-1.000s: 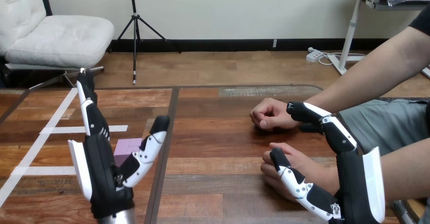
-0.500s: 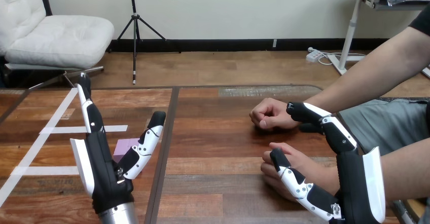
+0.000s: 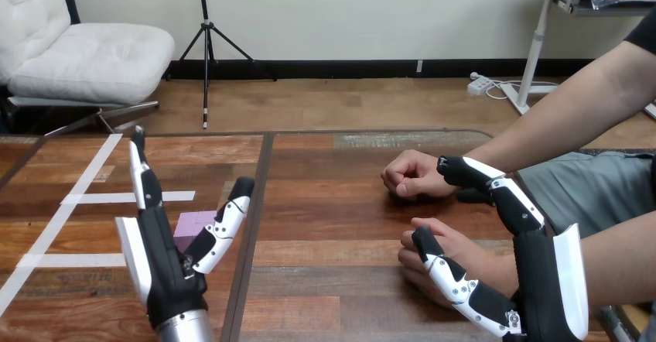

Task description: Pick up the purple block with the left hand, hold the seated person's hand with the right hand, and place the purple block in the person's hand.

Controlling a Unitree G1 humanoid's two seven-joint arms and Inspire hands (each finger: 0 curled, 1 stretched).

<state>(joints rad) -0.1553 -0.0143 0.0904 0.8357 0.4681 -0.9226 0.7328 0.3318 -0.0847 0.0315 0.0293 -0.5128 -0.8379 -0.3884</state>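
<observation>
The purple block point(image 3: 192, 224) lies flat on the wooden table point(image 3: 325, 203), left of centre. My left hand point(image 3: 164, 261) stands upright just in front of the block, open, fingers pointing up and thumb stretched right across the block's near corner. My right hand point(image 3: 541, 268) is open at the lower right. The person's nearer hand point(image 3: 445, 243), a loose fist, appears between its thumb and its straight fingers point(image 3: 495, 187). The thumb, held well above the table, only overlaps that fist in my view. The fingertips likewise only overlap the wrist of the person's farther hand point(image 3: 410, 174), also a fist on the table.
White tape strips point(image 3: 85, 198) run across the table's left part. A dark seam point(image 3: 251, 234) divides the tabletop just right of the block. Both of the person's forearms come in from the right edge.
My left hand has sunk lower and shifted slightly right, its fingertips dropping toward the block. My right hand and both of the person's hands have stayed still.
</observation>
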